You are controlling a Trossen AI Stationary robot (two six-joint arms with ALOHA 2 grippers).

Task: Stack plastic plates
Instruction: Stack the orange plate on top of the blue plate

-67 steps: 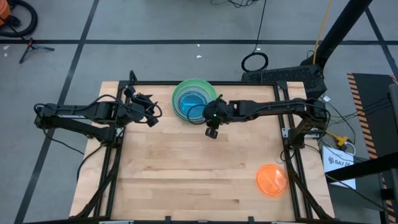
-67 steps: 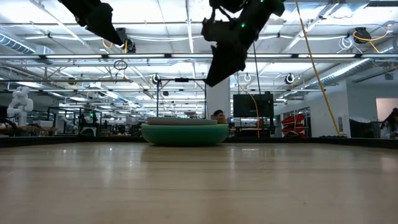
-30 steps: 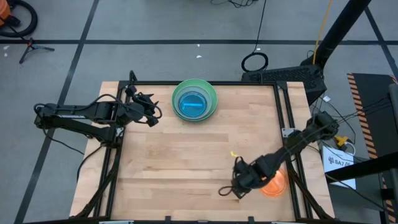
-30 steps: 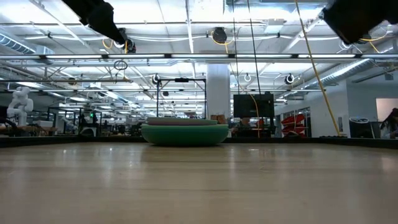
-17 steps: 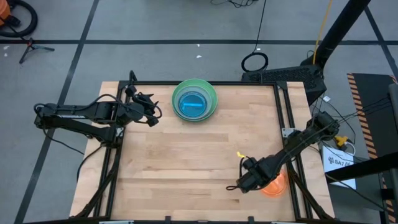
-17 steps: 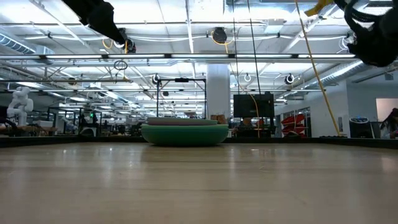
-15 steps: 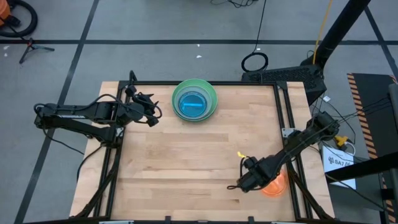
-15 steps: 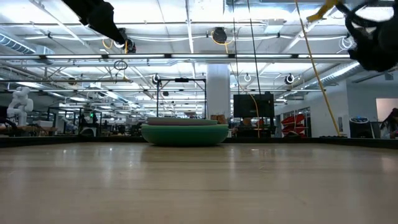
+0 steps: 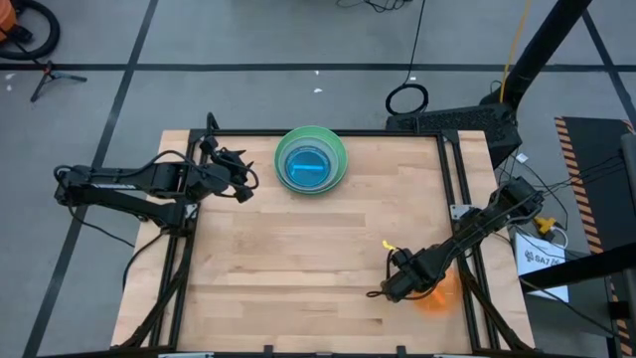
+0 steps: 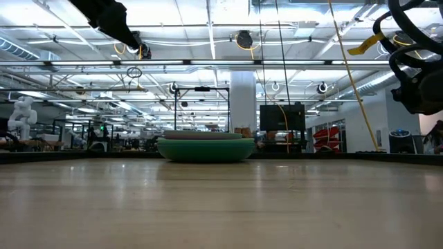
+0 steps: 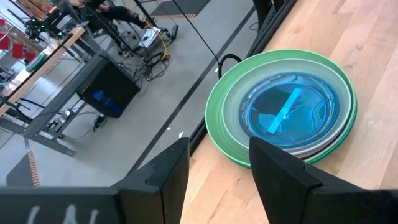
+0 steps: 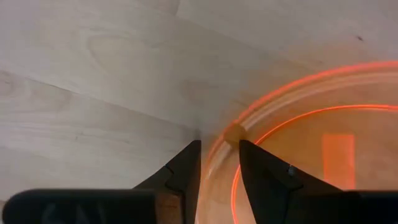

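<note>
One orange plate (image 9: 438,294), near-right corner of the bench (image 9: 298,259).
Right hand (image 12: 217,163) fingers astride its rim, slightly apart; left hand (image 11: 214,165) apart, idle beside plate stack (image 9: 311,159).

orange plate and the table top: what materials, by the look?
Round orange plate: probably clear-tinted plastic with a glossy finish; the wood grain shows through it and its rim glows. Pale table top: wood, butcher-block style, satin at most; jointed strips and grain show.
</note>
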